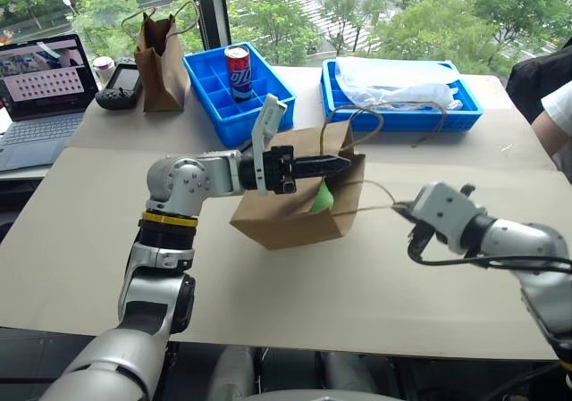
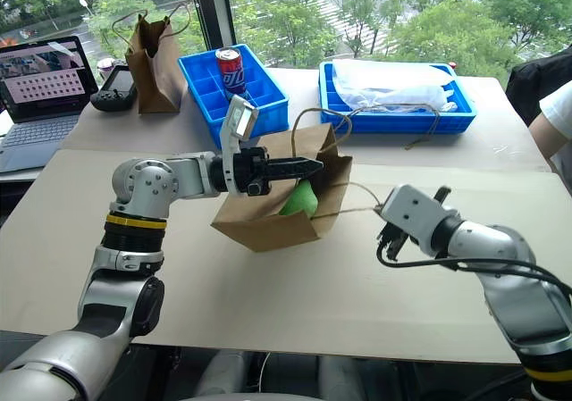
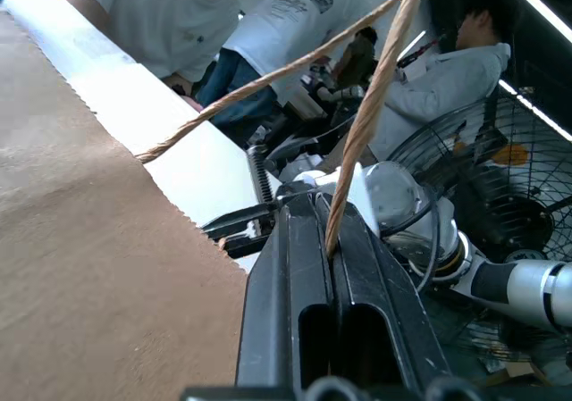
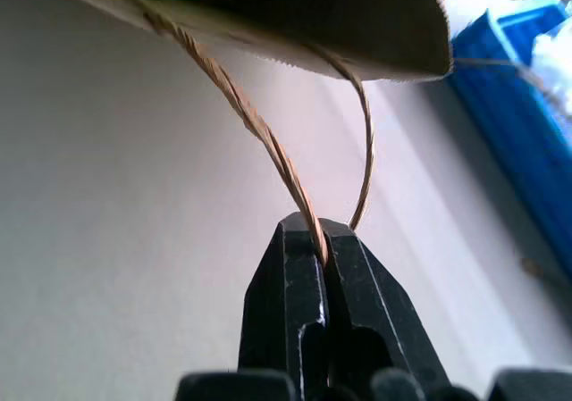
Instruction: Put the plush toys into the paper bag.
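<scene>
Two hands clamped on paper bag (image 1: 295,209) cord handles, left hand (image 1: 344,162), right hand (image 1: 398,208).

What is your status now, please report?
Left gripper shut on one bag handle, right gripper on the other. Green toy inside paper bag. Nothing blocking.

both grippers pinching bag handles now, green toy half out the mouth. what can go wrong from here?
1. The green plush toy sits at the open mouth of the paper bag, which lies on its side; a jerky lift may spill it.
2. The right gripper and left gripper each pinch only a thin cord handle; the cord might slip out or tear from the paper.
3. Uneven pulling could twist or crumple the bag.
</scene>
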Robot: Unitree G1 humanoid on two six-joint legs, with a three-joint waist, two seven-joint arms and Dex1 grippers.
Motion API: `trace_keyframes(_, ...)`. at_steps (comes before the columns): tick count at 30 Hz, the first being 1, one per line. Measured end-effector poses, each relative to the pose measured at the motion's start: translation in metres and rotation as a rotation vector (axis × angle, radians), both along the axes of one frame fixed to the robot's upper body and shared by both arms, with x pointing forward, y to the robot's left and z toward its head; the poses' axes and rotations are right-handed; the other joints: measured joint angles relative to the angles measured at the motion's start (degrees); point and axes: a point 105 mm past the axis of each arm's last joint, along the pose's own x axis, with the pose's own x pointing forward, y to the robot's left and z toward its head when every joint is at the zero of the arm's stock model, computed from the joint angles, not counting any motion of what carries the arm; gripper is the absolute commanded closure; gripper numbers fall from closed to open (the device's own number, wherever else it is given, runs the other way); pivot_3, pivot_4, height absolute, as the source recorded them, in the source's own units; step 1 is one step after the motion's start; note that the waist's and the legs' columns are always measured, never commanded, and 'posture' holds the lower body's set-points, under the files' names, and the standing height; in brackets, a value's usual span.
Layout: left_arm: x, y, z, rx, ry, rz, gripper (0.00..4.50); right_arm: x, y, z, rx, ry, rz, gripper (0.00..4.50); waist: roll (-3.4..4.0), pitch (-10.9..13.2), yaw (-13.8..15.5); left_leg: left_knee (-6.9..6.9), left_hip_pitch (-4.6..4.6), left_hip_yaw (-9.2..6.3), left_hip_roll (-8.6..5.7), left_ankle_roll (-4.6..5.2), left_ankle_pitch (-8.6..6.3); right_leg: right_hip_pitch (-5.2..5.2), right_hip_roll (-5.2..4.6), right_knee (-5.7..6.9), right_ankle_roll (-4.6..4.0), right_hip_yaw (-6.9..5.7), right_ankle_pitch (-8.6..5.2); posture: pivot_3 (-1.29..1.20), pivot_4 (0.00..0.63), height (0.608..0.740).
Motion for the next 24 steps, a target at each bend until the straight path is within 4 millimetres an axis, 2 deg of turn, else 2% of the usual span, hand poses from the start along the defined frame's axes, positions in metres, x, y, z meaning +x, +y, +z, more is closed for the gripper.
trace_keyframes(2, 0.005, 0.002, 0.005, -0.016, -0.009, 0.017, 4.50, 0.004, 0.013, 0.031, 0.000, -0.097, 0.054, 4.46, 0.00, 0.0, 0.0, -0.04, 0.00, -0.02, 0.01, 0.00, 0.00, -0.06, 0.01, 0.11, -0.07, -0.04, -0.05, 0.00, 0.150, 0.724)
trace_keyframes(5, 0.011, 0.006, 0.012, -0.025, -0.036, 0.040, 4.50, 0.004, 0.031, 0.054, -0.001, -0.161, 0.128, 4.46, 0.01, 0.0, 0.2, -0.06, -0.02, -0.01, 0.04, 0.00, 0.00, -0.08, 0.00, 0.14, -0.11, -0.07, -0.08, 0.00, 0.150, 0.724)
trace_keyframes(9, 0.015, 0.017, 0.013, -0.007, -0.050, 0.075, 4.50, 0.001, 0.053, 0.056, 0.006, -0.132, 0.213, 4.46, 0.01, 0.0, 0.2, -0.05, -0.11, -0.01, 0.08, 0.00, 0.00, -0.09, -0.04, 0.17, -0.11, -0.08, -0.08, 0.00, 0.150, 0.724)
trace_keyframes(12, 0.015, 0.025, 0.004, 0.009, -0.032, 0.098, 4.50, -0.004, 0.068, 0.048, 0.022, -0.081, 0.277, 4.46, 0.02, 0.0, 0.3, -0.04, -0.15, -0.02, 0.10, 0.00, 0.00, -0.09, -0.08, 0.25, -0.11, -0.11, -0.08, 0.00, 0.150, 0.724)
trace_keyframes(15, 0.013, 0.033, -0.008, 0.034, -0.001, 0.116, 4.50, -0.010, 0.076, 0.041, 0.021, -0.035, 0.315, 4.46, 0.02, 0.0, 0.4, -0.03, -0.20, -0.03, 0.12, 0.00, 0.00, -0.13, -0.09, 0.32, -0.11, -0.14, -0.08, 0.00, 0.150, 0.724)
trace_keyframes(18, 0.004, 0.042, -0.009, 0.034, 0.017, 0.105, 4.50, -0.018, 0.085, 0.042, 0.043, -0.003, 0.362, 4.46, 0.03, 0.0, 0.3, -0.03, -0.21, -0.04, 0.15, 0.00, 0.00, -0.17, -0.08, 0.43, -0.11, -0.15, -0.08, 0.00, 0.150, 0.724)
trace_keyframes(20, 0.001, 0.047, -0.004, 0.031, 0.001, 0.106, 4.50, -0.023, 0.089, 0.047, 0.051, 0.012, 0.389, 4.46, 0.04, 0.0, 0.3, -0.02, -0.19, -0.05, 0.14, 0.00, 0.00, -0.18, -0.08, 0.44, -0.11, -0.15, -0.08, 0.00, 0.150, 0.724)
trace_keyframes(24, 0.000, 0.045, 0.000, 0.007, -0.014, 0.107, 4.50, -0.023, 0.089, 0.073, 0.070, -0.067, 0.381, 4.46, 0.04, 0.0, 0.5, 0.00, -0.08, -0.06, 0.12, -0.05, 0.03, -0.11, -0.11, 0.34, -0.12, -0.16, -0.08, 0.00, 0.150, 0.724)
